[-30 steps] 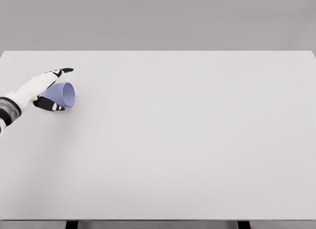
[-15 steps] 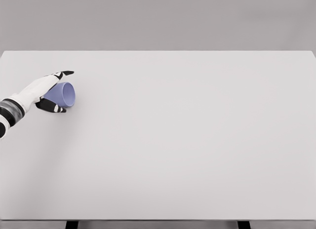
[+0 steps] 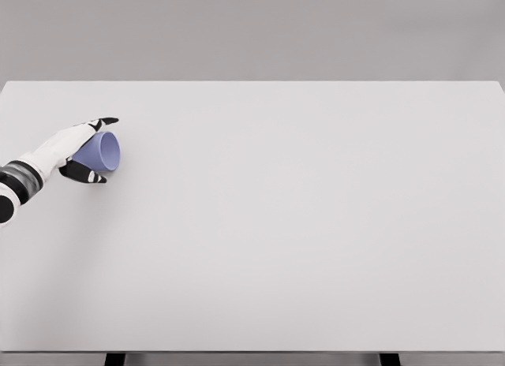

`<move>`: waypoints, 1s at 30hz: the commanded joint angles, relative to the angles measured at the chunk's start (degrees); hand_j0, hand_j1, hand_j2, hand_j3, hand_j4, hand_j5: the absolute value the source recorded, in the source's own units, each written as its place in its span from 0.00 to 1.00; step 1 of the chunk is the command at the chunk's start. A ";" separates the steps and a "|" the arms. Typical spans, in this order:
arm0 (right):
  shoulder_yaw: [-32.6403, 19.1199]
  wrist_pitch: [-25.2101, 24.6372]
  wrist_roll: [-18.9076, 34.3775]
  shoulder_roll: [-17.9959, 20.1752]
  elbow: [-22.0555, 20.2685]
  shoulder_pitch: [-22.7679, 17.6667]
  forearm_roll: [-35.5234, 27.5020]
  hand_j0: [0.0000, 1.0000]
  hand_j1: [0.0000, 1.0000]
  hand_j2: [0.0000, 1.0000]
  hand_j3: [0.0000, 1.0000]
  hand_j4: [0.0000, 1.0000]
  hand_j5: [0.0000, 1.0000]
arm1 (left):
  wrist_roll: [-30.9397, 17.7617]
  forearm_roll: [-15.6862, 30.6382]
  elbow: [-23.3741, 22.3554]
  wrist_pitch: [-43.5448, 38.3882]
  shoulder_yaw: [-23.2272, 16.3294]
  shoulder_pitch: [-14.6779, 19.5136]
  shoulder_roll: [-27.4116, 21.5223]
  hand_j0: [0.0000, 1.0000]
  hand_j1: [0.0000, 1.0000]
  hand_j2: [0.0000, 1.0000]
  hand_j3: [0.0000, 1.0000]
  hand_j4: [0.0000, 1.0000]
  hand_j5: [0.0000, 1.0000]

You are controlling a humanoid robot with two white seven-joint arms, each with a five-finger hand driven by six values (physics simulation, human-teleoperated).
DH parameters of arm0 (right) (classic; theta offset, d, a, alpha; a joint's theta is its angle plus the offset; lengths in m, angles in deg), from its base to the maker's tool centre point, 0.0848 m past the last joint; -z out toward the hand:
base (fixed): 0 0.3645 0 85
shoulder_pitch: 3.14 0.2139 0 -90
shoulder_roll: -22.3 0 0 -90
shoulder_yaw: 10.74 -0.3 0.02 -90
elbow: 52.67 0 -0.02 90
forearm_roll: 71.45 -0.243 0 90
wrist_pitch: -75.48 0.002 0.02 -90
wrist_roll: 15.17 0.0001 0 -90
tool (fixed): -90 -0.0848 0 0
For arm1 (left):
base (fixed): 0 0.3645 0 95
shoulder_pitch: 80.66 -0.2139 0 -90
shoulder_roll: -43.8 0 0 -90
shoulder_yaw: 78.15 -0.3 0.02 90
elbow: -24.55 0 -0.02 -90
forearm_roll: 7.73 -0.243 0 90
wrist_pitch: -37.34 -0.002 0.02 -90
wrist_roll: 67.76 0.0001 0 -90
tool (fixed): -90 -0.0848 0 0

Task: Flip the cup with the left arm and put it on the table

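Note:
A light purple cup [image 3: 101, 151] lies on its side at the far left of the white table [image 3: 300, 224], its open mouth facing right. My left hand [image 3: 82, 148] comes in from the left edge and is open around the cup, with fingers [image 3: 102, 123] over its top and the thumb [image 3: 87, 175] beneath it. The right arm is out of view.
The table's left edge lies just behind the left forearm [image 3: 20, 181]. Dark table legs [image 3: 115, 359] show below the front edge. A plain grey wall stands behind the table.
The left hand has drawn slightly down around the cup, and the cup's mouth now looks narrower, turned a little more to the right.

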State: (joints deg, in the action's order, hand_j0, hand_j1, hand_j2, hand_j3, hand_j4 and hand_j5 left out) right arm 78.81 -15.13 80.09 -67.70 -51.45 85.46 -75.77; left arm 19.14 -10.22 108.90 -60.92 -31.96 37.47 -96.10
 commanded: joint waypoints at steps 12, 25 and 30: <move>0.01 0.00 0.01 0.00 0.01 0.00 0.01 1.00 1.00 1.00 1.00 1.00 1.00 | 0.02 0.04 -0.24 -3.43 -0.48 0.18 0.95 0.80 0.80 0.80 0.80 0.80 0.80; 0.01 0.00 0.01 0.00 0.01 0.00 0.01 1.00 1.00 1.00 1.00 1.00 1.00 | 0.29 5.40 0.37 -3.43 2.42 0.35 0.95 0.80 0.80 0.80 0.80 0.80 0.80; 0.01 0.00 0.01 0.00 0.01 0.00 0.01 1.00 1.00 1.00 1.00 1.00 1.00 | 0.29 8.73 0.37 -3.26 4.18 0.44 0.95 0.80 0.80 0.80 0.80 0.80 0.80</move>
State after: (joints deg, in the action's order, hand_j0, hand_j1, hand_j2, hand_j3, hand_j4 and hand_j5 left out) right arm 78.81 -15.13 80.09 -67.70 -51.45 85.46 -75.77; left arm 19.38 -2.82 109.23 -64.25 -28.39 37.91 -95.09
